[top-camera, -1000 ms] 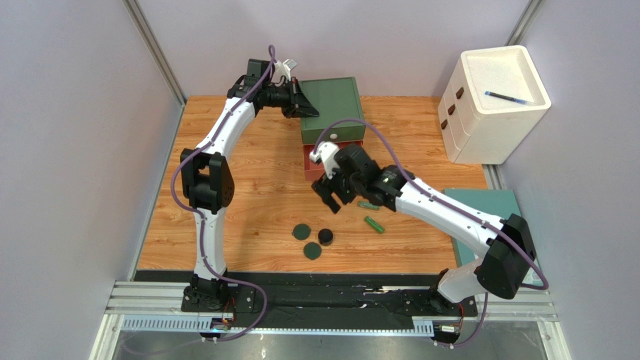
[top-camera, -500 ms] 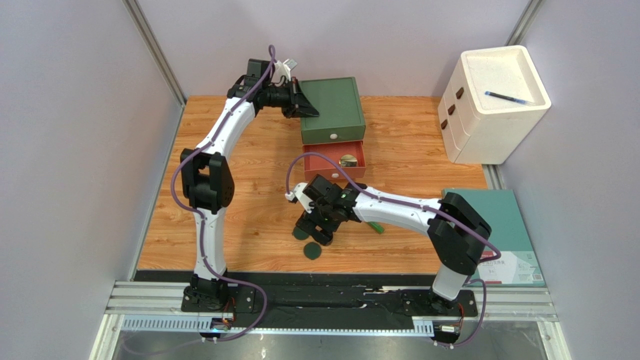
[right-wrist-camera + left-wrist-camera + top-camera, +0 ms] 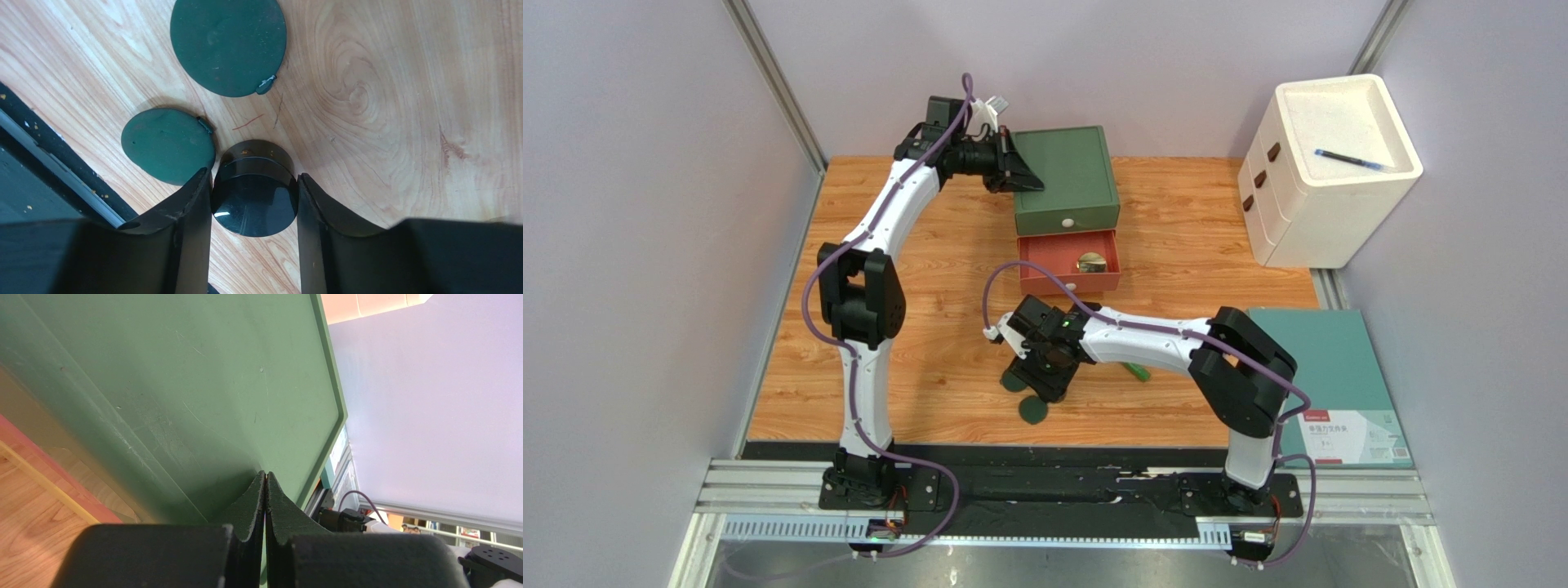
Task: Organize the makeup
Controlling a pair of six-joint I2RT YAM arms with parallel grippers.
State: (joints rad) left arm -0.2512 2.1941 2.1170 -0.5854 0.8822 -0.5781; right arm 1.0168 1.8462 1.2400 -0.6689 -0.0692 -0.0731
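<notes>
In the right wrist view my right gripper (image 3: 255, 179) is shut on the black jar (image 3: 255, 202), which stands on the wooden table with a finger against each side. Two dark green discs (image 3: 228, 44) (image 3: 167, 145) lie just beyond it. In the top view the right gripper (image 3: 1048, 382) hides the jar; the discs (image 3: 1033, 412) and part of a green tube (image 3: 1139, 371) show beside it. A gold-rimmed compact (image 3: 1091, 262) lies in the open red drawer (image 3: 1053, 252). My left gripper (image 3: 1028, 181) (image 3: 265, 474) is shut and empty, resting on the green box top (image 3: 184, 386).
The green drawer box (image 3: 1069, 178) stands at the back middle. A white drawer unit (image 3: 1326, 172) with a blue pen (image 3: 1353, 158) on top stands at the back right. A teal book (image 3: 1339, 380) lies at the right edge.
My right gripper swung from near the red drawer down and left to the black jar and closed around it. The left arm has not moved.
</notes>
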